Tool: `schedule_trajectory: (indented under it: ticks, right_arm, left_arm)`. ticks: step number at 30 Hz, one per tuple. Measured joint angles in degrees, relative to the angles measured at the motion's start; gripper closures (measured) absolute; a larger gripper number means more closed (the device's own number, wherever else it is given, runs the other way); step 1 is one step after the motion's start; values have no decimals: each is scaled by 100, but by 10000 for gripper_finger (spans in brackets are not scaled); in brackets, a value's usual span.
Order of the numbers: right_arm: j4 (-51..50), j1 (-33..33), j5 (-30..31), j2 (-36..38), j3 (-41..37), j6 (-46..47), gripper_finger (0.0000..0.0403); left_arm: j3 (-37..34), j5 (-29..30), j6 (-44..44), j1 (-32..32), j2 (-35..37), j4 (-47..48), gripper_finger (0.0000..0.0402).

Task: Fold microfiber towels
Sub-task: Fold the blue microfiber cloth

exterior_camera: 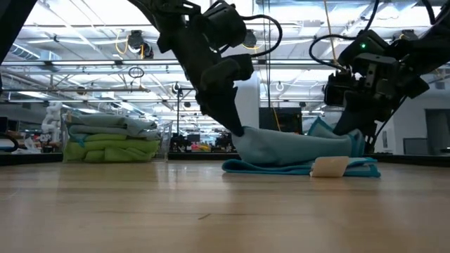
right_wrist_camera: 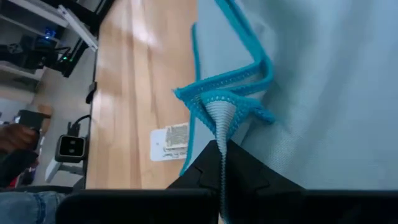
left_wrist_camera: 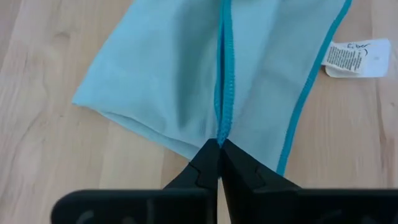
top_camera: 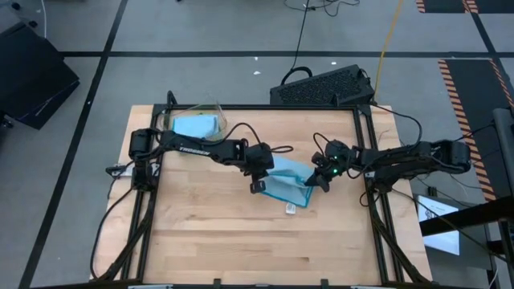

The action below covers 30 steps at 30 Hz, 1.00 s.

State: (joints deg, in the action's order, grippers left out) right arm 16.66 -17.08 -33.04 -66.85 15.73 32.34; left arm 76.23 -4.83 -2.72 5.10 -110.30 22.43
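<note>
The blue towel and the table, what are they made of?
The light blue towel looks like soft, matte cloth, probably microfiber: it drapes in folds and has a stitched darker blue hem. The table looks like pale wood with a smooth finish, showing long plank strips and grain.

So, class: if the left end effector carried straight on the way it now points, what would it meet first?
The left end effector, shut on the light blue towel, points down at the wooden table. It would probably press more towel first, then the table, though depth is unclear.
</note>
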Motion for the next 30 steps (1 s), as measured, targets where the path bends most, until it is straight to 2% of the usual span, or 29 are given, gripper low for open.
schedule_trajectory:
  ticks: [7,13,16,20,22,25,28,30]
  right_arm:
    - [234,254,152,0,0,46,399]
    - [248,484,156,0,0,-19,396]
    - [294,573,229,0,0,-46,374]
    - [319,623,327,0,0,-46,314]
    - [370,648,277,0,0,-52,282]
    - [619,695,-131,0,0,-47,245]
    - [619,750,-343,0,0,153,230]
    - [619,752,-342,-1,0,379,228]
  left_arm:
    - [-7,21,-88,0,0,-9,396]
    - [-7,21,-261,0,0,-7,366]
    - [-7,21,-264,0,0,-6,350]
    - [-7,-19,-281,0,0,-6,318]
    - [-7,-174,-331,0,0,-6,299]
    - [-7,-642,-559,0,0,-4,270]
    - [-6,-1477,-858,82,35,1,250]
    - [62,-1645,-1005,161,46,16,244]
